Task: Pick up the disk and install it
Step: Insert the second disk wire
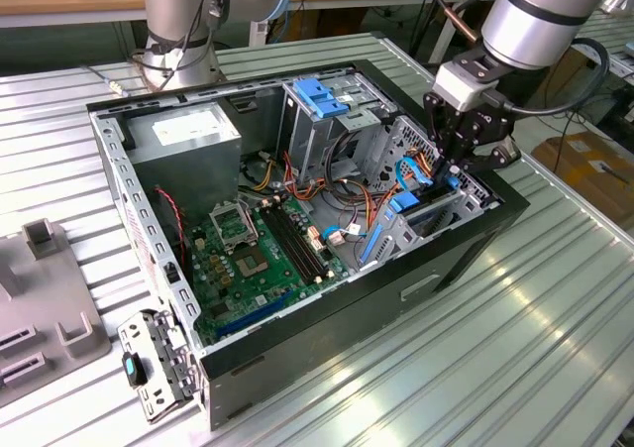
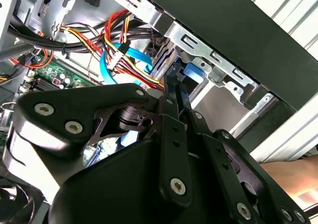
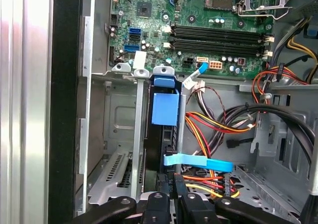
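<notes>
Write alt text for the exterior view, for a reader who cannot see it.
A robot arm's gripper reaches into an open computer case lying on a ribbed metal table, at the disk standing on edge in its bay beside the motherboard.

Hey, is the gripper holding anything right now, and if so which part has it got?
The gripper appears closed on the disk's upper edge, at one end, with the disk standing in its bay in the computer case.

Ribbed metal tabletop (image 1: 515,348) — wooden bench (image 1: 59,1) behind — cardboard box (image 1: 584,165).
</notes>
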### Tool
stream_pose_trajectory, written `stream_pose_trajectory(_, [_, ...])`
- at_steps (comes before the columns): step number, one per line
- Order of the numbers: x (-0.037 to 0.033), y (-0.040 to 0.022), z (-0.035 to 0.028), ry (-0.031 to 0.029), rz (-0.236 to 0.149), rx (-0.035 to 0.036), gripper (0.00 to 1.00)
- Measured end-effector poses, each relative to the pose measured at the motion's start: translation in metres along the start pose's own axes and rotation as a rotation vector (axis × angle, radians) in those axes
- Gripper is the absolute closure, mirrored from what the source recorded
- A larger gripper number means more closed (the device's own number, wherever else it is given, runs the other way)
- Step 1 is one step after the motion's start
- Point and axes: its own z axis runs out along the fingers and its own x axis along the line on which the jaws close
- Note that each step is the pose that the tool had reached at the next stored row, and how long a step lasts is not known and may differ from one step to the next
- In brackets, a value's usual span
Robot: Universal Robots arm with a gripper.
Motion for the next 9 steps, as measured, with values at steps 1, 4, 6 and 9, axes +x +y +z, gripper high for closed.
stream_pose_trajectory(1, [0.0003, 0.0000, 0.0000, 0.0000, 0.000, 0.0000, 0.84])
stream_pose_trajectory(4, [0.0009, 0.0002, 0.0001, 0.0000, 0.000, 0.0000, 0.84])
stream_pose_trajectory(6, [0.0010, 0.0003, 0.0004, 0.0003, 0.000, 0.0000, 0.84])
stream_pose_trajectory(9, [0.0010, 0.0004, 0.0007, 0.0024, 0.034, 0.0004, 0.84])
